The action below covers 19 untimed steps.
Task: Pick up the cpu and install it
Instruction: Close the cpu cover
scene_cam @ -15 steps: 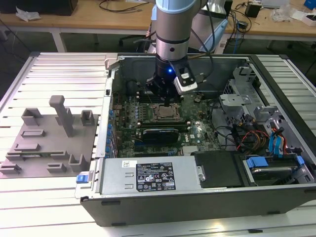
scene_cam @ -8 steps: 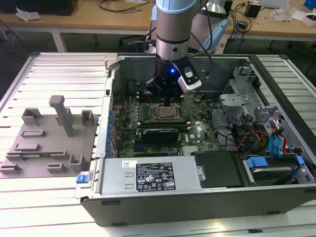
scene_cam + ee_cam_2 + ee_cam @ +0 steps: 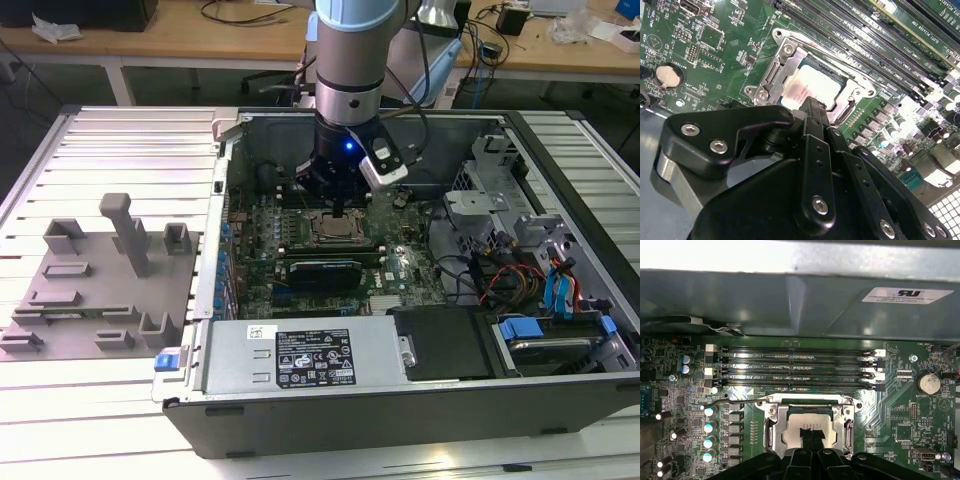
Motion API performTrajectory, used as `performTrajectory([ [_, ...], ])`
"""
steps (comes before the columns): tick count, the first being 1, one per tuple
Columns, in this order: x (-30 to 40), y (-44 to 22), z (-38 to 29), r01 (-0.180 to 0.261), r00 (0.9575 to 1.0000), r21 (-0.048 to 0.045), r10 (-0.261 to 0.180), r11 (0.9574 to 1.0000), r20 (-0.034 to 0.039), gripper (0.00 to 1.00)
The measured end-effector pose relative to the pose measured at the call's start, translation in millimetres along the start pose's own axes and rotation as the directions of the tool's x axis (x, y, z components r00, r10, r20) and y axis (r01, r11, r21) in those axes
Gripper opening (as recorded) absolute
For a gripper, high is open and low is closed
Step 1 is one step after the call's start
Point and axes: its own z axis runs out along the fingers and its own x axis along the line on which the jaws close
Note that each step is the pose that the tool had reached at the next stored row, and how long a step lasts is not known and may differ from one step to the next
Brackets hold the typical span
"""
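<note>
The ribbed silver metal table (image 3: pixel 120 150) carried the large open dark-grey computer case (image 3: pixel 400 420), lying on its side. On the exterior view's left a flat grey moulded fixture (image 3: pixel 100 290) with upright pegs sat on the table. The grey and silver robot arm (image 3: pixel 350 60) reached straight down into the case, over the green motherboard (image 3: pixel 400 260).

The black gripper (image 3: pixel 345 205) hung over the dark square metal-framed socket (image 3: pixel 772 425), beside 4 long black memory slots (image 3: pixel 795 365). The cpu (image 3: pixel 800 420), a small flat silvery-grey square chip, lay flat inside that socket frame, directly under the gripper. In both wrist views the gripper (image 3: pixel 811 432) had its 2 narrow black fingers pressed together, with nothing seen between them, and their tips stood over the chip's metal top. In the second wrist view the gripper (image 3: pixel 812 106) covered the near edge of the cpu (image 3: pixel 815 82). Whether the tips touched the chip or hung just above it could not be told.

In the exterior view the arm hid the far part of the socket, and the chip there was too small to make out clearly. A round silver coin battery (image 3: pixel 928 383) sat on the board, well apart from the socket.
</note>
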Motion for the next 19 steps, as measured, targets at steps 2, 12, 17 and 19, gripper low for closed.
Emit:
performTrajectory([
  [2,0.0,0.0,0.0,0.000,1.0000,0.0000,0.000,1.0000,0.0000,0.11],
  [12,17.1,0.1,1.7,0.000,1.0000,0.0001,0.000,1.0000,-0.0001,0.11],
  [17,19.9,-0.6,4.8,0.001,1.0000,-0.0001,-0.001,1.0000,0.0000,0.11],
  [19,18.8,-1.4,5.0,0.001,1.0000,-0.0001,-0.001,1.0000,0.0000,0.11],
])
